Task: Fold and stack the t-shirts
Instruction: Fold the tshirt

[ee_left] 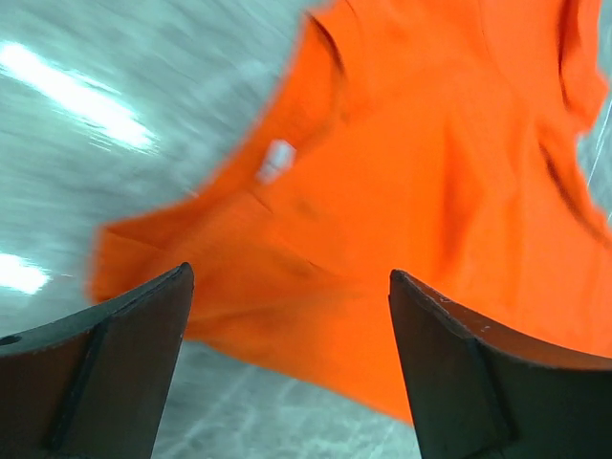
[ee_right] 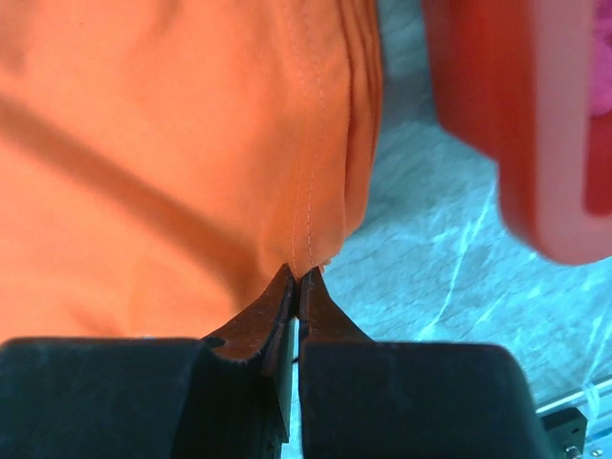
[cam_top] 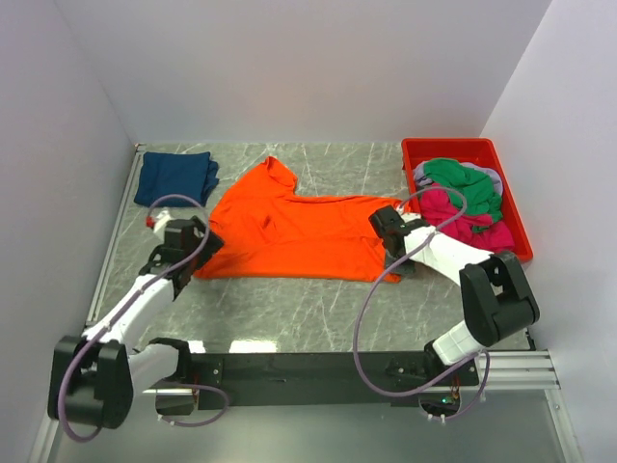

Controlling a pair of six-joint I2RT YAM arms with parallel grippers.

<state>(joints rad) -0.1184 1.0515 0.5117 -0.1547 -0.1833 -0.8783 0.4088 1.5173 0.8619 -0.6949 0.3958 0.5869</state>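
Observation:
The orange t-shirt [cam_top: 299, 231] lies spread across the middle of the table. My right gripper [cam_top: 386, 224] is shut on its hem at the right edge; the wrist view shows the stitched hem [ee_right: 311, 191] pinched between the closed jaws [ee_right: 296, 279]. My left gripper [cam_top: 198, 234] is open just above the shirt's left edge, and the orange cloth [ee_left: 402, 191] with a white neck label [ee_left: 275, 159] shows between its fingers [ee_left: 287, 287]. A folded navy t-shirt [cam_top: 175, 178] lies at the back left. Green [cam_top: 461, 178], magenta [cam_top: 463, 217] and grey [cam_top: 492, 176] t-shirts are heaped in the bin.
The red plastic bin [cam_top: 509, 198] stands at the right edge and shows blurred in the right wrist view [ee_right: 497, 115]. White walls enclose the table on the left, the back and the right. A small red-and-white part sits on my left wrist.

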